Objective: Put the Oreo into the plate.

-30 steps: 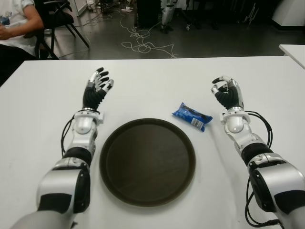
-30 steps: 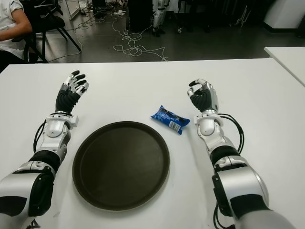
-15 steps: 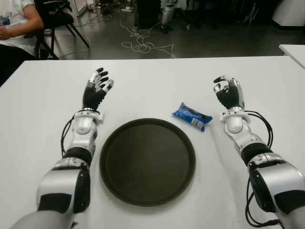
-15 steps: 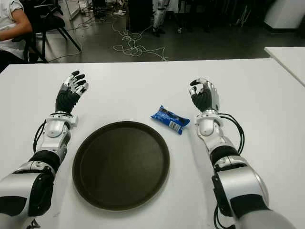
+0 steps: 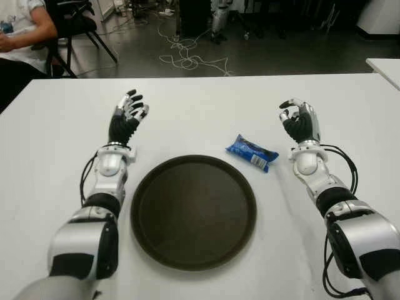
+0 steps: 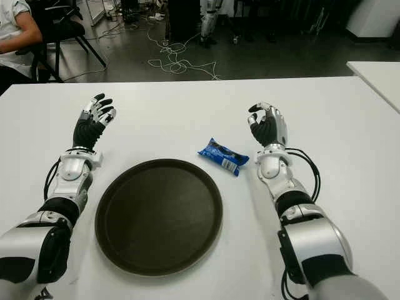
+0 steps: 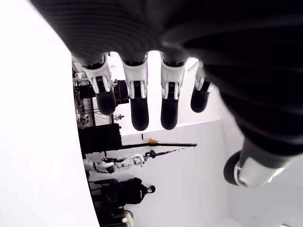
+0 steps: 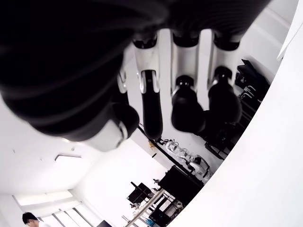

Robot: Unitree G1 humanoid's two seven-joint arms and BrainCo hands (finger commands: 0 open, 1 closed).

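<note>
Lying flat on the white table (image 5: 200, 106), the Oreo (image 5: 252, 152) is a blue packet held by neither hand; its long axis runs at a slant, one end nearer the plate (image 5: 193, 210) and the other toward the right wrist. The packet sits just beside the plate's far right rim without touching it, and nearer the robot than the right hand's fingertips, off to their inner side.

The right hand (image 5: 299, 122) is raised above the table with its palm turned inward. Its fingers (image 8: 182, 101) are loosely curled, the thumb bent toward them, and the wrist view shows nothing between them: they grip only air. A black cable (image 5: 345, 164) loops along the right forearm.

The left hand (image 5: 126, 117) shows on the far left side of the plate, well apart from the packet. Its fingers (image 7: 138, 99) are extended and slightly spread, with the thumb held away from them, and they hold nothing.

The plate is a dark, round, shallow tray lying between the two forearms, nearer the robot than both sets of fingertips, with nothing on it.

Beyond the table's far edge, a person's arm (image 5: 31, 22) in a white sleeve shows beside a black chair (image 5: 78, 25), and loose cables (image 5: 187, 56) lie on the floor.
</note>
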